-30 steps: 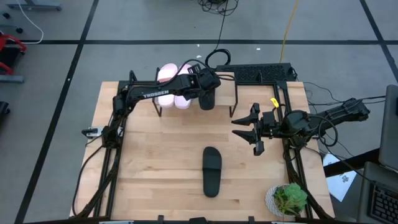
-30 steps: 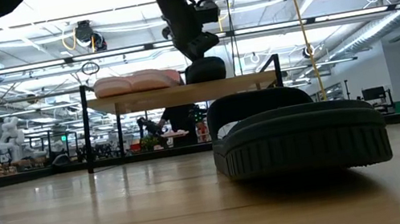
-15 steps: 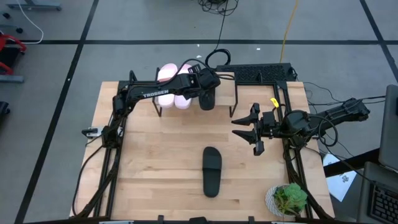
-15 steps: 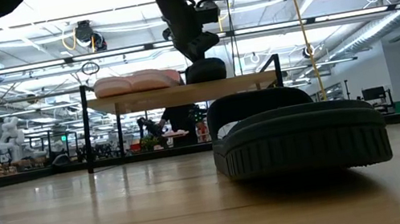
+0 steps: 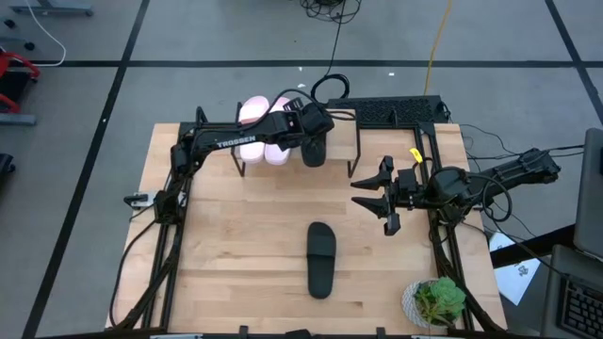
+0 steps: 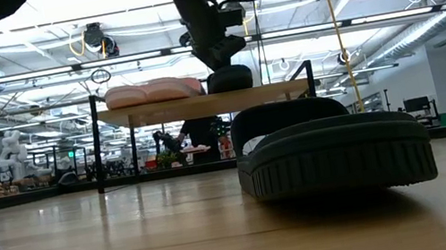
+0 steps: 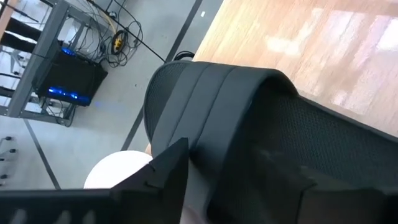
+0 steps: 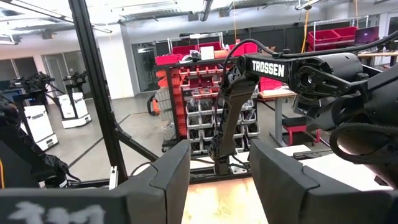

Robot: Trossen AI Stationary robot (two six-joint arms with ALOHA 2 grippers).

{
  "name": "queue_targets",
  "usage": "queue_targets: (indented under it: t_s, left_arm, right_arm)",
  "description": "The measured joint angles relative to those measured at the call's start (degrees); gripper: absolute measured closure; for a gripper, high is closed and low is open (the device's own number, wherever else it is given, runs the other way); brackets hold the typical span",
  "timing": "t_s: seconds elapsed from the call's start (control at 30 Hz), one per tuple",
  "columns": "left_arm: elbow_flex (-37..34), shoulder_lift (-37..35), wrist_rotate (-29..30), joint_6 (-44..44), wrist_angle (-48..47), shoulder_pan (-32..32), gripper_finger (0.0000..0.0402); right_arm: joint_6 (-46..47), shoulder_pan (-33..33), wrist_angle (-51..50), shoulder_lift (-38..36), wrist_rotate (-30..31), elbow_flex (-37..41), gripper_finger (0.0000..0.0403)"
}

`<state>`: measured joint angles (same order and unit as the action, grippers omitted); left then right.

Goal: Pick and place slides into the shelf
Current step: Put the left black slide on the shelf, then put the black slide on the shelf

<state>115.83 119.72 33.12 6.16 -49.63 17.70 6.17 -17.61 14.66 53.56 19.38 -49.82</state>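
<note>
Left tool (image 5: 314,141) reaching across to the low light-wood shelf on thin black legs (image 5: 341,141) at the far edge of the pale wooden bench (image 5: 236,245), fingers part open around a black open-toe slide sandal with a wide strap (image 5: 314,149). In the left wrist view, that black sandal (image 7: 261,137) filling most of the frame, one dark finger (image 7: 155,180) pressed against its side. In the low view, the same sandal (image 6: 229,78) sitting on the shelf board (image 6: 201,104), with the left tool (image 6: 220,53) coming down onto it from above.

Just beside it on the shelf, two light pink slide sandals (image 5: 256,118), side by side, partly hidden under the left arm in the high view; in the low view, lying flat on the board (image 6: 152,91), to the left of the black one just released.

Second black slide sandal (image 5: 321,259) lying alone on the bench, well apart from the shelf, lengthwise toward it; in the low view, looming close to the camera (image 6: 334,154), sole down.

Right tool (image 5: 380,196) hovering over the bench's right side, between the shelf and the lone black sandal, fingers spread apart and holding nothing; in the right wrist view, two dark fingers (image 8: 168,180) with a clear gap between them.

Small green potted plant (image 5: 438,301) at the bench's near right corner.
</note>
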Motion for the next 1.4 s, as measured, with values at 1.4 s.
queue_targets:
  t_s: [1.4]
  left_arm:
    - [1.32,-26.12,15.03,-28.93,-33.38,-27.54,0.021]
  right_arm:
    - [7.19,-2.77,-23.8,6.78,-19.27,-0.14,0.0248]
